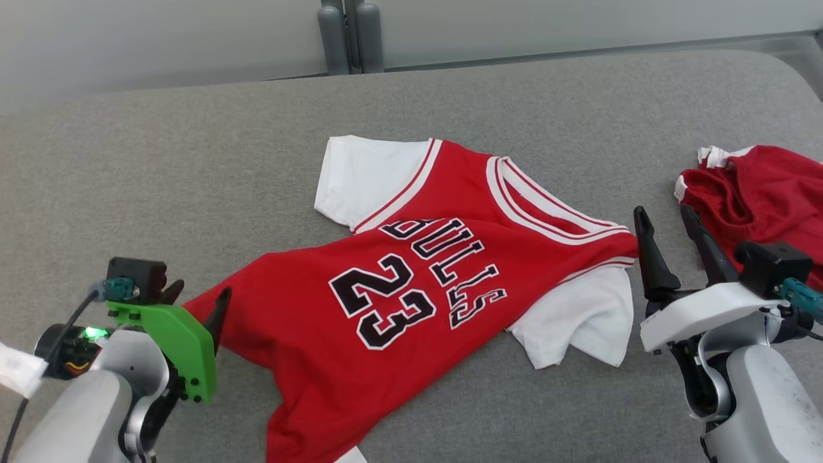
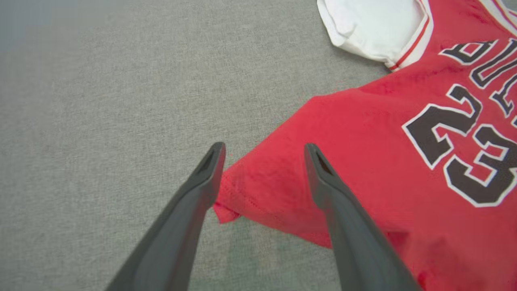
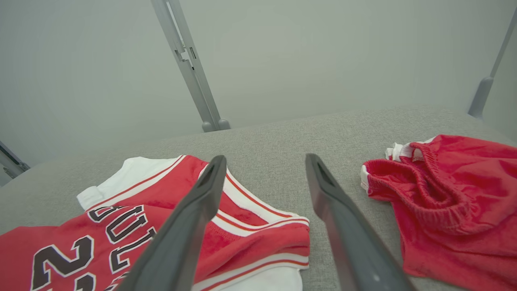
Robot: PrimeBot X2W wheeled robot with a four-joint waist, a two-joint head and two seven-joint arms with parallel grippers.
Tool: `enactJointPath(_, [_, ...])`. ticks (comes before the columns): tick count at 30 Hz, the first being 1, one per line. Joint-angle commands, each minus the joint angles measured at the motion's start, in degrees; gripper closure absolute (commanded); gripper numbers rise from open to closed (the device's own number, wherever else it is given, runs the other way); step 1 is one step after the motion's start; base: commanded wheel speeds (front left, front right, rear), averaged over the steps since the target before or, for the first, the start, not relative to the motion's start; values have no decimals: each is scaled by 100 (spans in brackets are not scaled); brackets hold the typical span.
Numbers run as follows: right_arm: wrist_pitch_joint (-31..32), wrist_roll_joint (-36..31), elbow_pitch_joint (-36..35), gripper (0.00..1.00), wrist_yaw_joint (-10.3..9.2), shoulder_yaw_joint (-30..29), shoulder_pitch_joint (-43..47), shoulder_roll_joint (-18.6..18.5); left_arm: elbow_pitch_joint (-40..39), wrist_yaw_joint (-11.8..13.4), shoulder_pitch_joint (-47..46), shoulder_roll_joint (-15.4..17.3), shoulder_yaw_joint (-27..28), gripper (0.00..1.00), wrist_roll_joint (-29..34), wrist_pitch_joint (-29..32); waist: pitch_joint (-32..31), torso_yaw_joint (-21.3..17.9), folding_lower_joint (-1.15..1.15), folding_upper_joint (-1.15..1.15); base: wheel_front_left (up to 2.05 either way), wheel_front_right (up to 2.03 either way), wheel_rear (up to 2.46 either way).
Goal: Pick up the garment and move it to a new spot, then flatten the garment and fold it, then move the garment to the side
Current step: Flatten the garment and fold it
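On table (image 1: 193, 161): garment (image 1: 302, 334) centre, crumpled cloth (image 1: 759, 193) at right.

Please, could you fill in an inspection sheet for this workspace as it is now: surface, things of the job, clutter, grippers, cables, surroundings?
Surface: grey woven surface, flat, no stains seen.
Job's things: the garment lies print up, mostly spread and not folded. Its shoulder nearest the right gripper is bunched over the white sleeve.
Clutter: a second red cloth with white trim, crumpled, lying apart from the garment on the robot's right.
Grippers: left gripper open, fingers either side of the hem corner, holding nothing. Right gripper open, between the two cloths, holding nothing.
Cables: a black cable at the left wrist.
Surroundings: pale wall and grey posts behind the surface.
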Motion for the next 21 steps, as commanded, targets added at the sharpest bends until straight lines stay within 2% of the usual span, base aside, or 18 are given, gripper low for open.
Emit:
enactJointPath(1, [-47,4,25,0,0,-9,-90,-10,228,-133,-219,-76,-3,0,-81,-16,289,-259,0,0,0,0,0])
enactJointPath(7, [-116,21,123,0,0,27,-219,-4,1367,-570,-696,-262,-220,0,-121,119,458,-393,0,0,0,0,0])
enactJointPath(13, [-141,30,191,0,0,13,-250,-41,2167,-724,-829,-449,-482,0,-76,214,449,-420,0,0,0,0,0])
enactJointPath(14, [-141,28,201,0,0,15,-248,-42,2251,-745,-843,-466,-512,53,-79,208,441,-419,0,0,0,0,0])
enactJointPath(15, [-135,20,211,0,0,17,-250,-41,2333,-759,-870,-478,-542,100,-61,169,433,-417,0,0,0,0,0])
enactJointPath(21, [-144,-2,176,0,0,19,-261,-28,2259,-785,-1268,-281,-498,100,100,-311,459,-415,0,0,0,0,0])
